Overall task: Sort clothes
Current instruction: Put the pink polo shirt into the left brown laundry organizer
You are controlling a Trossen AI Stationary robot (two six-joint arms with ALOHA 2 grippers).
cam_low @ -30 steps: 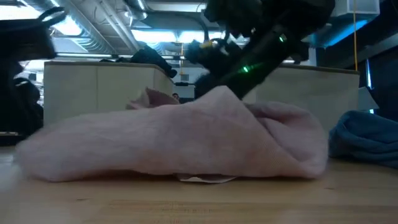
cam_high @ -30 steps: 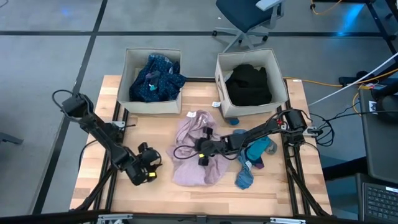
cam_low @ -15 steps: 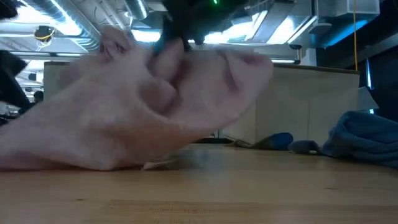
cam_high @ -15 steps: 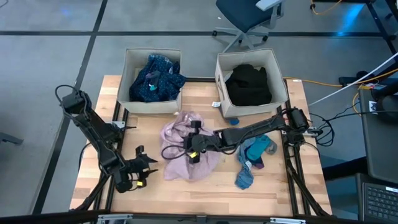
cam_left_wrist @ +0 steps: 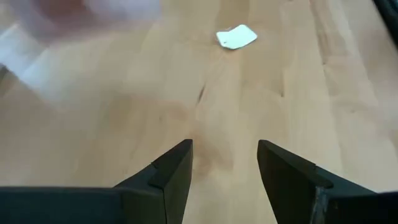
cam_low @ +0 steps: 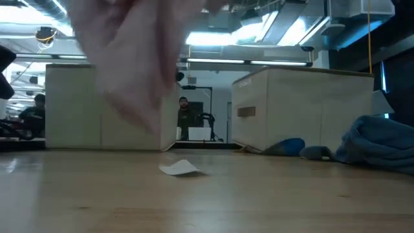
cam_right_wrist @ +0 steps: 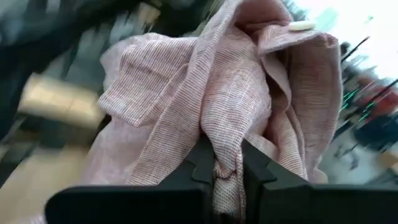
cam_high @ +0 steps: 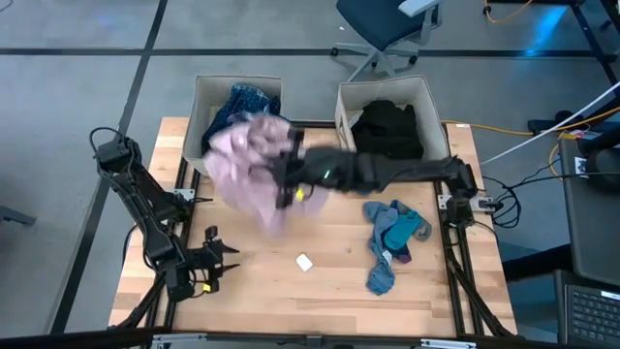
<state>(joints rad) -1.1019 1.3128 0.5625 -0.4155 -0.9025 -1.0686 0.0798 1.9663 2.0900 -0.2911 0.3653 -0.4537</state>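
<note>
Pink woven shirt (cam_right_wrist: 230, 106), claw-pinched (cam_right_wrist: 222, 167)

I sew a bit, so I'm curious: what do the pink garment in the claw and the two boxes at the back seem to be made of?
The pink garment looks like thin woven cloth, maybe linen or cotton: a fine thread grid shows, it drapes in soft creases, matte. The boxes look like stiff beige fabric-covered bins, flat-walled and dull; the core cannot be told.

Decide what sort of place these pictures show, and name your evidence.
Probably a robotics lab or workshop: exposed ceiling ducts, a rolling office chair on bare grey floor, and loose cables beside the wooden table.
</note>
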